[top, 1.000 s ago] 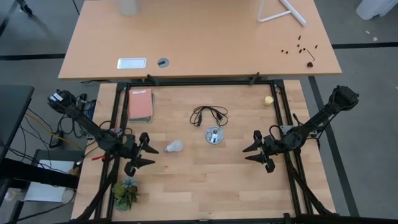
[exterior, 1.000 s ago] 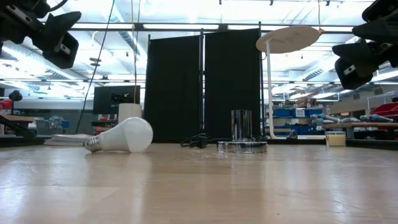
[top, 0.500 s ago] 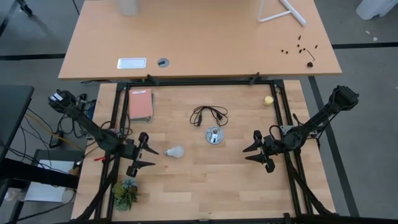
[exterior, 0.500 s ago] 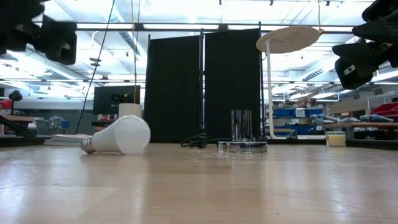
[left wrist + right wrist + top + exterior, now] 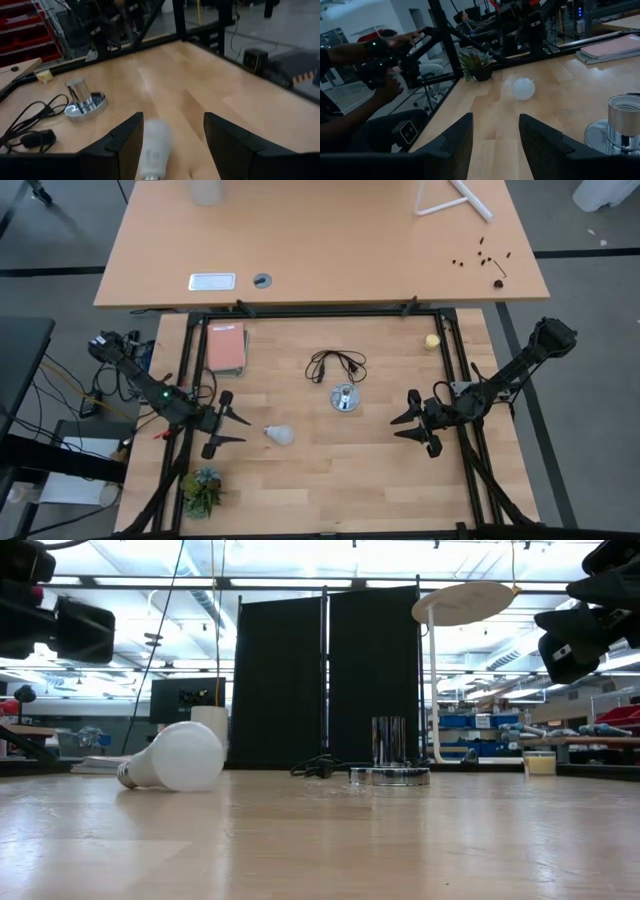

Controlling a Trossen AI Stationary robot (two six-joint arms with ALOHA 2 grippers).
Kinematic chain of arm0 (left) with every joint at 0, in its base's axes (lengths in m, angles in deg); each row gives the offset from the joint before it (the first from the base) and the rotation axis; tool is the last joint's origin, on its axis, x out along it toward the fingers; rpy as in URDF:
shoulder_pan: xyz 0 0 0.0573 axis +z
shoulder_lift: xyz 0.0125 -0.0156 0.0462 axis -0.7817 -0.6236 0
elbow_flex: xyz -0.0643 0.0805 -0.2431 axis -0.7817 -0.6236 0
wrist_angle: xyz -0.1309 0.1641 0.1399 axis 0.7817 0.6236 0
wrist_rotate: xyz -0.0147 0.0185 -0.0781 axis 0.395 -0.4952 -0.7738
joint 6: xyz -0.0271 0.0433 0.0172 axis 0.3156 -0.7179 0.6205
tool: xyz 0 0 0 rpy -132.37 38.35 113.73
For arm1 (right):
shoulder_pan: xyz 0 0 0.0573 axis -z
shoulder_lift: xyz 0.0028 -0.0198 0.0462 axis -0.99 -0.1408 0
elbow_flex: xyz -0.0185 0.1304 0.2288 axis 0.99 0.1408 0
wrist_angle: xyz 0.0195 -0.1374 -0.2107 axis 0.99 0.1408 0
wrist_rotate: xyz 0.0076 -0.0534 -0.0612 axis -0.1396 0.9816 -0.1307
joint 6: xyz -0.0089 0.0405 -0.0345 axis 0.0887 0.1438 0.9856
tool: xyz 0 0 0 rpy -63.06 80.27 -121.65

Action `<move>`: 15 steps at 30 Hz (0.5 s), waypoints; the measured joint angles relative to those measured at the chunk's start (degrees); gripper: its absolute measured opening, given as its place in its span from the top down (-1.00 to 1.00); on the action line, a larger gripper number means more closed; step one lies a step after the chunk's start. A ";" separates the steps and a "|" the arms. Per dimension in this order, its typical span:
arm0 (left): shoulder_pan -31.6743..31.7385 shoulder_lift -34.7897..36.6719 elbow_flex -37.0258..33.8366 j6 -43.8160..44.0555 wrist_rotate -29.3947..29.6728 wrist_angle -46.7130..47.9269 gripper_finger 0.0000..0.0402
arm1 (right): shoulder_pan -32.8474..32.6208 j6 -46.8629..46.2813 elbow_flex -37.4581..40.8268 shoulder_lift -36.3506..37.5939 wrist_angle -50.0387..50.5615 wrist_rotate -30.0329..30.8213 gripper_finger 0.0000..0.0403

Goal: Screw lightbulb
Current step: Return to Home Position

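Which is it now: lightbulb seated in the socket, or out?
Out. The lightbulb lies on its side on the table, apart from the empty socket; the open left pincer is beside it, not holding it.

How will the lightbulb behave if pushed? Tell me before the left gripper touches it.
The lightbulb lies on its side, globe wider than base, so it would probably roll in an arc. Its smooth frosted globe looks slippery and likely fragile; the open left gripper should squeeze gently.

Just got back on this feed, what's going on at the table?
Nothing is being held. The lightbulb lies on its side on the table, left of the empty socket. The left gripper hangs open beside its screw base, not touching it. The right gripper waits open on the right side.
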 joint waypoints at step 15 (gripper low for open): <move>0.00 2.71 -0.02 -1.99 0.00 1.25 -0.06 | 0.00 -0.01 0.00 0.00 0.01 0.00 0.17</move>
